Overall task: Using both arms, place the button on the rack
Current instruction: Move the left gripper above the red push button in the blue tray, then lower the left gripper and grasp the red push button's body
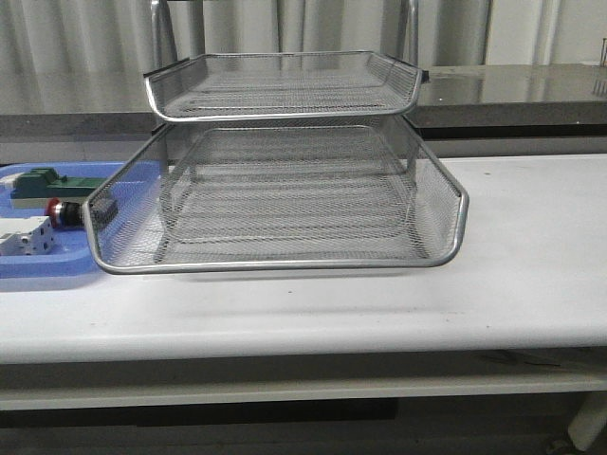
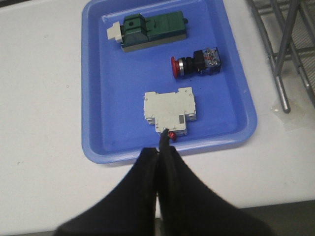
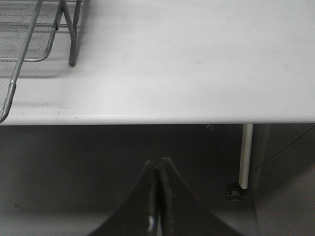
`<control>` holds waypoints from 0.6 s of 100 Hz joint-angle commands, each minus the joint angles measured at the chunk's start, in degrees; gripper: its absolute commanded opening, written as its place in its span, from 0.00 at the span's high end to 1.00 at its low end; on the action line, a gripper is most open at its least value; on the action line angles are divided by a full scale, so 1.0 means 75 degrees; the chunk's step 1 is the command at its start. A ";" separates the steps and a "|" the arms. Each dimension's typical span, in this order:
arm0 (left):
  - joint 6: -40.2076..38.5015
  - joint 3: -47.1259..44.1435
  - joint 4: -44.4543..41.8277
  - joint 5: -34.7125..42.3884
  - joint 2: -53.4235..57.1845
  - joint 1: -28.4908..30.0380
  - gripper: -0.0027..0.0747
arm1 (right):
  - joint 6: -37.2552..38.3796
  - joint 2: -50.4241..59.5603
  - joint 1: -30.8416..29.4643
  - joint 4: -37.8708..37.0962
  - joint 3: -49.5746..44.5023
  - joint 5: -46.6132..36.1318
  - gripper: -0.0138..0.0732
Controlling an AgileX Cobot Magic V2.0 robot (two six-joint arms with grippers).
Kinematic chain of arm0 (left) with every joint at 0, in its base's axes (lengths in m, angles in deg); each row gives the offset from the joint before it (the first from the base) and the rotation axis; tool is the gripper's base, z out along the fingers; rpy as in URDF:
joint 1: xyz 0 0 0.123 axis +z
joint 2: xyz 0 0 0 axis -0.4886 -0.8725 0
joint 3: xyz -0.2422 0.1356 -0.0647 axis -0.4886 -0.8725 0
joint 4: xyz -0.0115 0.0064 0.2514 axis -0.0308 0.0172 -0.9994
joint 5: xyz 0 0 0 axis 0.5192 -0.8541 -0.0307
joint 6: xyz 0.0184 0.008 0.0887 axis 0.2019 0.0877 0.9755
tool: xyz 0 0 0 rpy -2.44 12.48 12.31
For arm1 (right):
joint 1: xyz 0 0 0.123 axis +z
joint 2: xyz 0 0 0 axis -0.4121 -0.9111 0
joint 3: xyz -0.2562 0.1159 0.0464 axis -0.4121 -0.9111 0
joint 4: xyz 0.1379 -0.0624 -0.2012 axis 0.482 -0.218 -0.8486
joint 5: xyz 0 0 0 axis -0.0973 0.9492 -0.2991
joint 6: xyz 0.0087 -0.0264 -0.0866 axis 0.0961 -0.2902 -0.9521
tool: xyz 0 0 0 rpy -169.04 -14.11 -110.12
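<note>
Soft, even light; slight blur.

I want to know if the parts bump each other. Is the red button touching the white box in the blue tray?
Apart. The left wrist view shows bare blue tray floor between the button and the white breaker.

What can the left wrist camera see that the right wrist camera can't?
Only the left wrist view shows the blue tray holding the button, a green block and a white breaker, plus the left claw, closed. Only the right wrist view shows the right claw, closed, and a table leg. Both show the white table and part of the rack.
</note>
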 commanded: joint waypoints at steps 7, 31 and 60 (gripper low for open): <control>0.0975 0.0581 0.0029 0.0070 -0.0347 -0.0042 0.99 | -0.0015 -0.0039 -0.0039 -0.0219 0.0246 -0.0435 0.92; 0.1437 0.0639 0.0231 -0.0020 -0.0485 -0.0042 0.54 | -0.0015 -0.0039 -0.0039 -0.0219 0.0246 -0.0435 0.92; 0.1410 0.0639 0.0523 0.0113 -0.0485 -0.0042 0.17 | -0.0015 -0.0039 -0.0039 -0.0219 0.0246 -0.0435 0.92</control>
